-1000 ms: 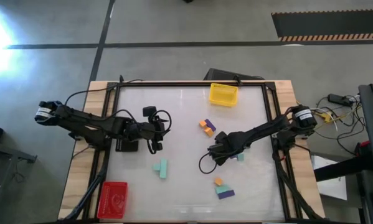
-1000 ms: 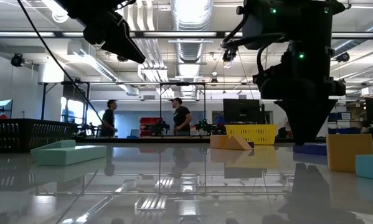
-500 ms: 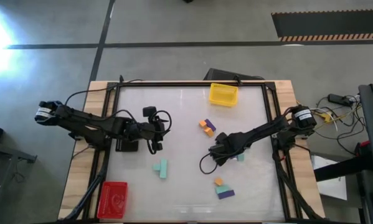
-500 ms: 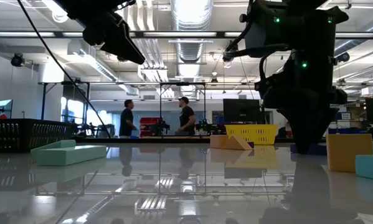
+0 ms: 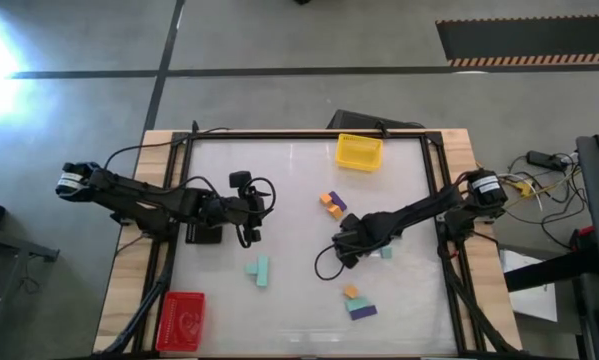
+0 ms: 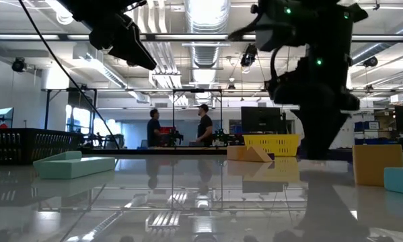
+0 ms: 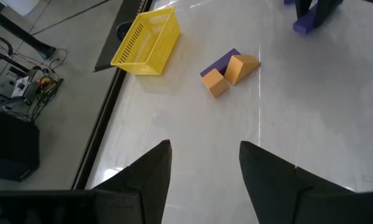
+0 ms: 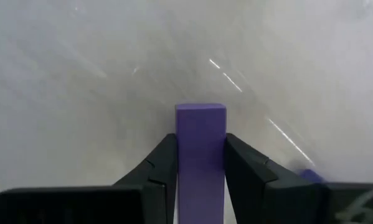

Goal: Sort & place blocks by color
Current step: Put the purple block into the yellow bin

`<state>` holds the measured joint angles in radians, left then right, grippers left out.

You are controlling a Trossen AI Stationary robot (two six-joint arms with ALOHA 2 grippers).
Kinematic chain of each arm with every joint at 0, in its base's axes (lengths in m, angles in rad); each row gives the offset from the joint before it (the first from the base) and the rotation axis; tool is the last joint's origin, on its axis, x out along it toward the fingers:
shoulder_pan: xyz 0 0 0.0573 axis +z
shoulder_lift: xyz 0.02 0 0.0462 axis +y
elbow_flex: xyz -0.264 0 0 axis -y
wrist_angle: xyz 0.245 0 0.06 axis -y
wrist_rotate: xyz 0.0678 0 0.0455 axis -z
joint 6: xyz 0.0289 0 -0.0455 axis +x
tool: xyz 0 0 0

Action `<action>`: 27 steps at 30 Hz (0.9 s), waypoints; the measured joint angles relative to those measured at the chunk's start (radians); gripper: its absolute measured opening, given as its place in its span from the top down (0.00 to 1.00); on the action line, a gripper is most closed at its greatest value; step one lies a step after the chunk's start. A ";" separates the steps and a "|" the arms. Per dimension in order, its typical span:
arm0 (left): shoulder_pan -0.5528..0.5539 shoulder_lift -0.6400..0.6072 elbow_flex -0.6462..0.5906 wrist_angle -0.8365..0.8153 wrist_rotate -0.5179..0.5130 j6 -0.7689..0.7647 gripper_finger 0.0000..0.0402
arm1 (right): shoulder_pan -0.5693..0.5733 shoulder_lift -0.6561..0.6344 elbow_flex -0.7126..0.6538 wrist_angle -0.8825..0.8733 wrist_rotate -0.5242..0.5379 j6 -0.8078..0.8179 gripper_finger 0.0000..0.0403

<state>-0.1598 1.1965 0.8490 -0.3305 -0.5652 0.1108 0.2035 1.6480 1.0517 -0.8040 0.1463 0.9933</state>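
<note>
Right hand (image 8: 200,168): fingers closed flat on the long sides of a small purple rectangular block (image 8: 200,149), over the glossy white worktop (image 5: 289,200) right of centre. Block judged light, rigid, smooth-faced; parallel sides suit the grip. Farther off, left hand (image 7: 203,168): moderately parted, holding nothing, above worktop's left side.

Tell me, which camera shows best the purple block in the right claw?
The right wrist view: the purple block fills the middle, clamped between the right gripper's two fingers. In the high view the arm covers it. In the low view it is hidden by the dark gripper. The left wrist view shows a purple bit, far off.
</note>
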 joint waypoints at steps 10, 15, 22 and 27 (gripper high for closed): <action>0.000 0.000 -0.002 0.001 0.000 -0.001 0.57 | -0.140 -0.015 0.220 -0.226 0.003 -0.367 0.79; 0.000 0.000 -0.005 0.001 0.000 -0.002 0.57 | -0.228 -0.015 0.296 -0.247 0.003 -0.681 0.79; 0.001 0.000 -0.005 0.001 0.000 -0.003 0.57 | -0.390 -0.015 0.337 -0.254 0.011 -1.062 0.79; 0.001 0.000 -0.005 0.001 0.000 -0.002 0.57 | -0.538 -0.015 0.351 -0.245 0.013 -1.196 0.79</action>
<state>-0.1593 1.1965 0.8440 -0.3298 -0.5652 0.1085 -0.3340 1.6326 1.4028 -1.0491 0.1590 -0.2027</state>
